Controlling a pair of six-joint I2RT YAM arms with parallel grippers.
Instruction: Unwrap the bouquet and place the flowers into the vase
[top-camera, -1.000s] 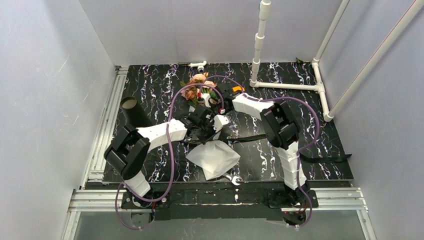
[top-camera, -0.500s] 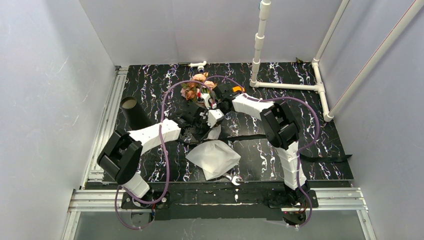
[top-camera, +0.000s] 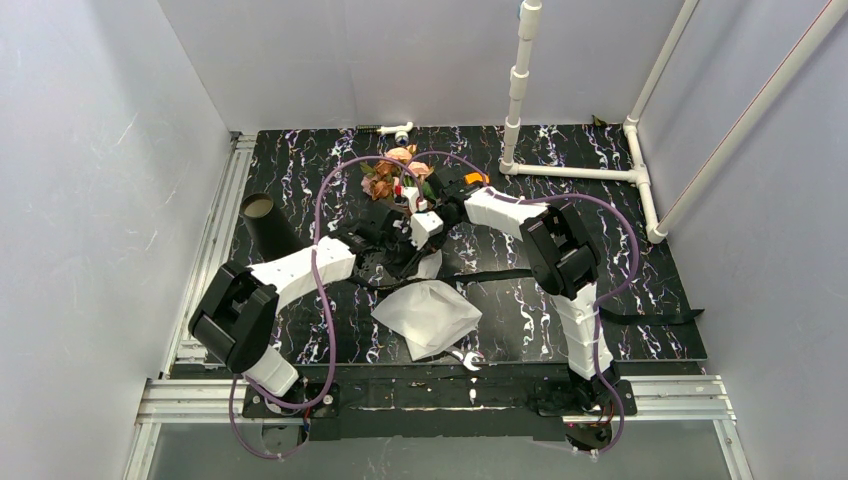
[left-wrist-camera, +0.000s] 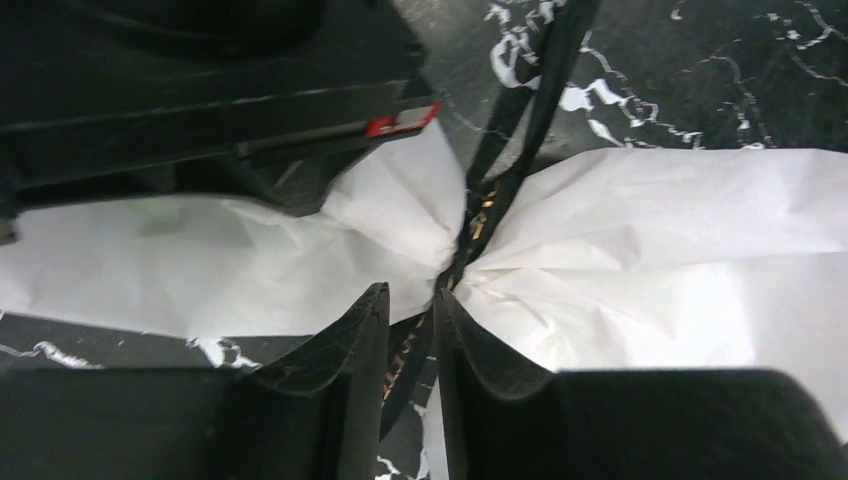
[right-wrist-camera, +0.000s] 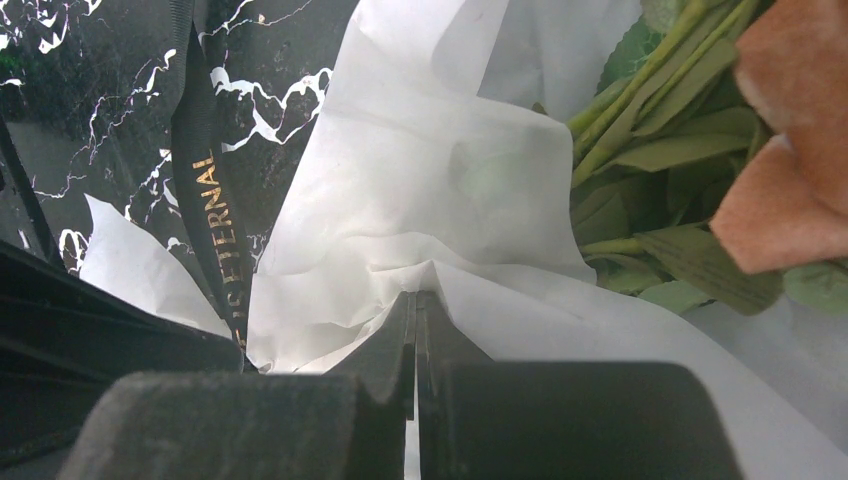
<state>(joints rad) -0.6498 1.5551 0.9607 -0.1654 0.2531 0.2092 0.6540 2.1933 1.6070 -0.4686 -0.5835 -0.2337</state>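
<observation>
Black, white-veined marble table (top-camera: 300, 160) is walled in pale grey, with a white plastic pipe frame (top-camera: 515, 100) fixed at its far right corner. Mid-table towards the far edge, the bouquet of pink and rust roses in white paper (top-camera: 398, 172) is crowded by both wrists. The small black cylindrical vase (top-camera: 265, 228) is stood near the left edge, well apart. The flared lower end of the bouquet's white paper is spread near the front edge. The left gripper (left-wrist-camera: 412, 297), angled in low, is narrowly spread around the black gold-lettered ribbon (left-wrist-camera: 545, 90). The right gripper (right-wrist-camera: 415, 300), on a folded arm, is pressed together against a paper fold.
</observation>
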